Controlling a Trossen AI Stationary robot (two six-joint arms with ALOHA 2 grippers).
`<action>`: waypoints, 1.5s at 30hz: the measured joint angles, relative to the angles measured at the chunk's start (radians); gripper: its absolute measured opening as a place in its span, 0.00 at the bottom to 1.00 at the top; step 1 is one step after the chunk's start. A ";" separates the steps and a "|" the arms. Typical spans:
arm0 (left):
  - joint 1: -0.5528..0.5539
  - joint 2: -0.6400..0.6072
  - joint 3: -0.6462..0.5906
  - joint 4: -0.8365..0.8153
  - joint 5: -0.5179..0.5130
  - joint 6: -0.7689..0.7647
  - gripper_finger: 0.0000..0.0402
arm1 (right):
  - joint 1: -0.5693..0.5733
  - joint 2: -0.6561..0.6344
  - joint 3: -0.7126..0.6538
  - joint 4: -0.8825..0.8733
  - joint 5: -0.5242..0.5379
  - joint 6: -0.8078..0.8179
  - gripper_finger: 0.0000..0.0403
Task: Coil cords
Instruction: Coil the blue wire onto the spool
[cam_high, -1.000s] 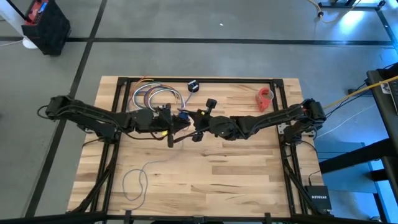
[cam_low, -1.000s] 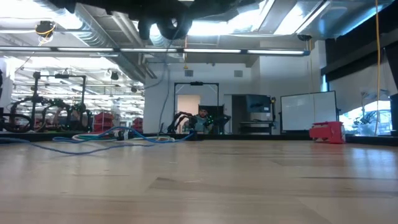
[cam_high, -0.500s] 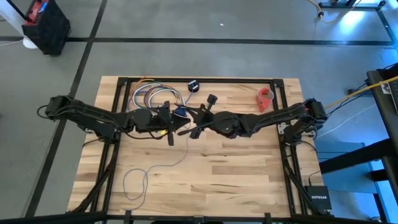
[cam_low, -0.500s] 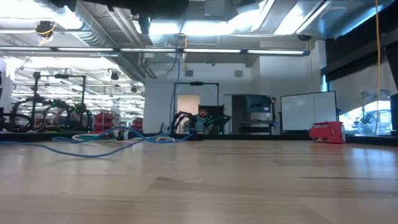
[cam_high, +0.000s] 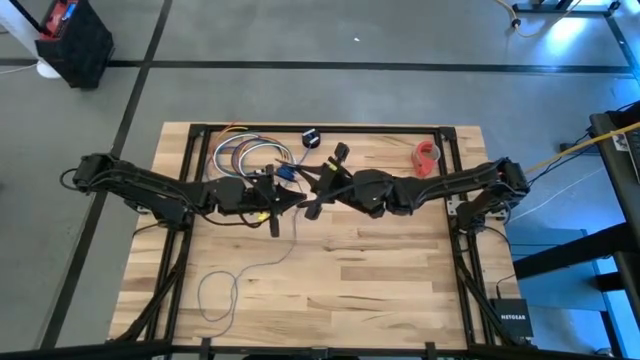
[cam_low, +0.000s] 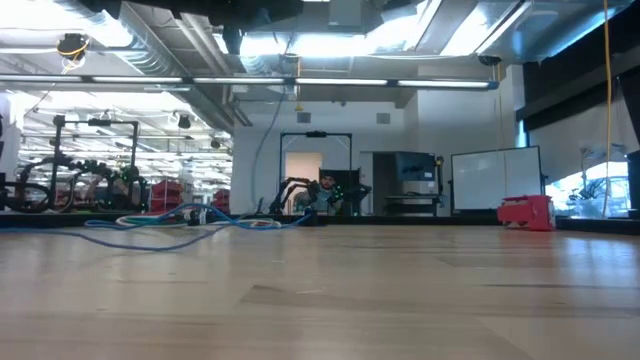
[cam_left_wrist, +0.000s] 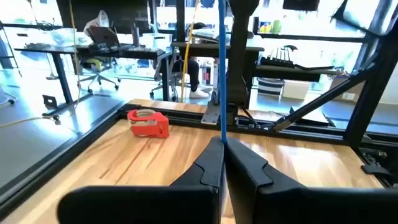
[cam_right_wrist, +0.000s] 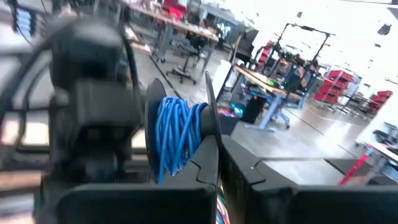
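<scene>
We have both arms meeting over the far middle of the table (cam_high: 400, 280), and the winding is well under way. Our left gripper (cam_left_wrist: 222, 163) has its fingers pressed together on the thin blue cord (cam_left_wrist: 221, 74), which runs taut up and away from the fingertips in the left wrist view. Our right gripper (cam_right_wrist: 216, 155) is likewise closed, pinching the rim of a black disc (cam_right_wrist: 211, 112) with a thick bunch of blue cord turns (cam_right_wrist: 174, 140) already wrapped beside it. From above, the two grippers sit just beside each other, left (cam_high: 285, 192) and right (cam_high: 318, 190), with the coil between them.

The rest of the cord is not yet taken up: a slack tail (cam_high: 262, 262) trails from the grippers toward the near left of the table and ends in a loose loop (cam_high: 217, 297) near the left edge. The bundle of coloured looped wires (cam_high: 245, 155) lies at the far left, a separate small black disc (cam_high: 311, 137) just beyond the grippers, and a red tape dispenser (cam_high: 427, 157) at the far right; none of these is being handled.

We judge the step in hand to be another wrap round the disc. The next move calls for keeping the strand tight, turning one gripper about the other, and drawing in the tail without snagging the coloured wires
</scene>
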 joint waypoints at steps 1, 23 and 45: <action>0.000 0.000 0.000 -0.001 0.000 0.000 0.01 | 0.000 -0.005 0.006 0.001 -0.002 0.000 0.02; 0.019 -0.016 -0.002 -0.149 -0.088 0.056 0.01 | 0.055 -0.038 0.021 -0.035 -0.036 -0.010 0.02; -0.001 -0.502 -0.005 -0.543 -0.177 -0.002 0.01 | 0.121 -0.017 0.012 -0.483 0.055 0.023 0.02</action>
